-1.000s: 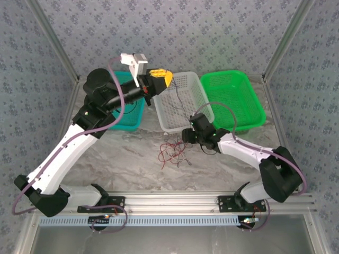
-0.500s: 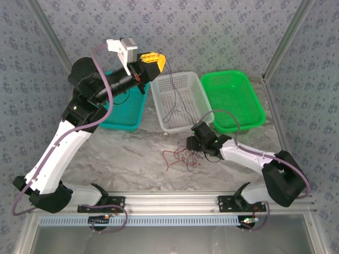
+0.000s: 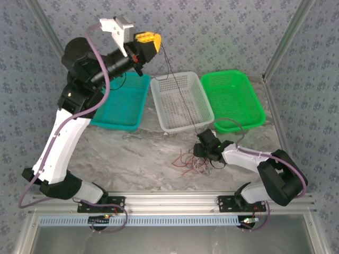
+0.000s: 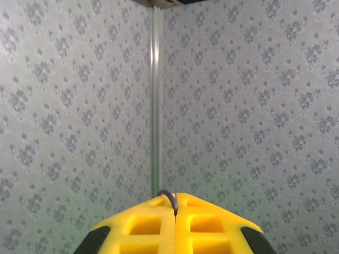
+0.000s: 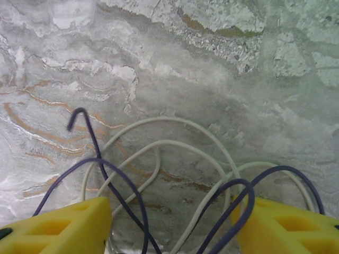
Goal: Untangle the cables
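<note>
Left pincer [image 3: 150, 41] is up high near the back wall, yellow fingers pressed shut on a dark cable [image 3: 170, 79]. In the left wrist view a short loop of it pokes out at the seam where the fingers meet. From there the cable hangs in a long slack line across the white basket [image 3: 154, 87] toward the heap on the tabletop [image 3: 122, 153]; cannot tell whether its lower end is free of the heap. Right pincer [image 3: 205, 151] sits low at the heap, jaws wide apart. The right wrist view shows white cables [image 5: 159, 145] and dark loops [image 5: 114, 174] lying on the marble between the fingers, nothing gripped. Red cables [image 3: 185, 159] curl just left of it, crossing the pale ones. Judgement: early going, with one dark strand partly drawn out, the rest one loose knot, and no cable laid apart on its own. Room: open marble to the left of the heap. The rims of the white basket and green basket [image 3: 233, 72] lie just behind it, and the frame rail [image 3: 169, 201] is near in front. The left pincer is already high, so little lift seems left. The hanging strand could catch on the basket's mesh.
</note>
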Robot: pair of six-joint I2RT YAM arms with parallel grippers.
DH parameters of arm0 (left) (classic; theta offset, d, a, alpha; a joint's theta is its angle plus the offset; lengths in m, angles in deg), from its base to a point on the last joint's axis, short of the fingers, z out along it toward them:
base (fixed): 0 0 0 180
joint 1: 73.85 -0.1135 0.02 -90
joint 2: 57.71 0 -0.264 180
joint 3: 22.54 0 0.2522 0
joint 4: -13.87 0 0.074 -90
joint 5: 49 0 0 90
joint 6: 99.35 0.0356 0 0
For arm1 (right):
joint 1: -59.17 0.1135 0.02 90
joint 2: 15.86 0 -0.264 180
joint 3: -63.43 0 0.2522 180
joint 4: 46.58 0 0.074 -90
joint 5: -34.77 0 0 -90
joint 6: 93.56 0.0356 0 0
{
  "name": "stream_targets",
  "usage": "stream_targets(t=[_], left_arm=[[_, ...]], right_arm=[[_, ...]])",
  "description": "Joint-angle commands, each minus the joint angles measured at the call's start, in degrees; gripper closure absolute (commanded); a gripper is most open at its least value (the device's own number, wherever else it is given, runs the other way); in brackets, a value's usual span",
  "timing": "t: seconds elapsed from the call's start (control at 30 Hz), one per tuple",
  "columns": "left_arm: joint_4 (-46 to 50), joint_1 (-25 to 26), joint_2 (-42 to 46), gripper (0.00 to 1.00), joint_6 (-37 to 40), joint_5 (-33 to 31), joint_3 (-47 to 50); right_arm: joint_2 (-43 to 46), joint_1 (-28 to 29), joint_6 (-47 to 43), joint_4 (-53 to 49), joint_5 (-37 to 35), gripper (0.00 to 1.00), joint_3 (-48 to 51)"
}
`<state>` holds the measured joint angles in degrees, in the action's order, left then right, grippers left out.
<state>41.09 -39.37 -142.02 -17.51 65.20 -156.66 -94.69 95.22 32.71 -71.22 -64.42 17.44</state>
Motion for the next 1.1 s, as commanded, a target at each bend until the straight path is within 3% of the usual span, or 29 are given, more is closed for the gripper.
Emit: stream_targets(t=[0.0, 0.1, 0.3, 0.37, 0.73, 1.07], left_arm=[[1.15, -0.33, -2.41, 0.97, 2.49, 0.11, -7.51], [2.24, -0.80, -5.21, 0.97, 2.86, -0.58, -13.74], [12.34, -1.43, -18.03, 0.96, 1.55, 2.38, -40.81], [14.57, -1.44, -20.77, 0.96, 0.70, 3.55, -45.29], [16.00, -3.21, -21.95, 0.95, 0.00, 4.22, -42.53], [14.15, -4.51, -22.95, 0.95, -1.13, 4.61, -42.46]], right_arm=[[-1.55, 0.24, 2.12, -0.68, 0.05, 0.34, 3.50], [-1.94, 0.25, 2.79, 0.33, 0.64, 0.34, 4.86], [-1.84, 0.83, 4.52, 2.04, 0.78, 0.33, 6.26], [-1.47, 1.01, 4.52, 1.69, 1.09, 0.33, 5.46], [11.60, 1.53, 0.28, -8.92, -0.84, 0.20, -3.27], [17.25, 0.72, -1.37, -11.29, -0.22, 0.19, -2.70]])
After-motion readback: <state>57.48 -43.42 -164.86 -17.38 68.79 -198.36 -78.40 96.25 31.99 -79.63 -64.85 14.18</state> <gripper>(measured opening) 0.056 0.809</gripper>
